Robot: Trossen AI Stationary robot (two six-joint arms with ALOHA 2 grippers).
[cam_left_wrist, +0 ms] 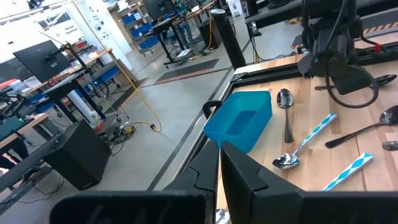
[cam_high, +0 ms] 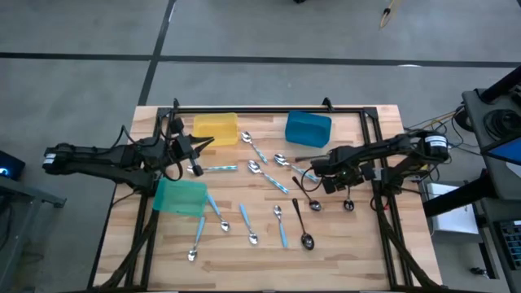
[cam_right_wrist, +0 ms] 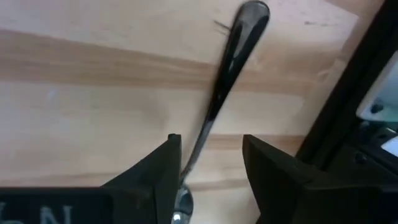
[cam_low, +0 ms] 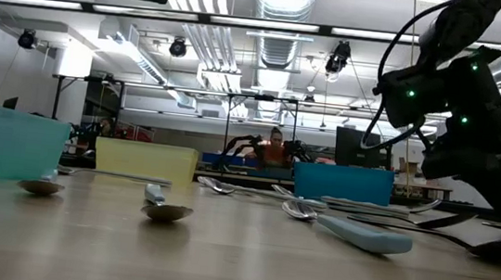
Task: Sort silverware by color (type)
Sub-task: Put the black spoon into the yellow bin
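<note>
- High view shows the wooden table [cam_high: 342, 252] under me, with my two dark arms reaching in from either side
- Three bins sit on it: the yellow bin [cam_high: 215, 129] and the blue bin [cam_high: 308, 128] along the far edge, the green bin [cam_high: 181, 196] nearer, on my left side
- My left gripper [cam_high: 194, 149] hangs between the yellow bin and the green bin; in my left wrist view its fingers [cam_left_wrist: 249, 180] stand almost together with only a thin gap, and I see nothing held in it
- My right gripper [cam_high: 335, 181] is down at the table on the right side, below the blue bin; in my right wrist view its fingers [cam_right_wrist: 160, 168] are apart, one on each side of the handle of a dark spoon [cam_right_wrist: 224, 81] lying flat on the wood, and I cannot tell whether they touch it
- Silverware [cam_high: 260, 183] is scattered over the middle of the table between the bins and the near edge: silver spoons, pieces with light blue handles, and dark ones near my right gripper, none inside a bin as far as I can see
</note>
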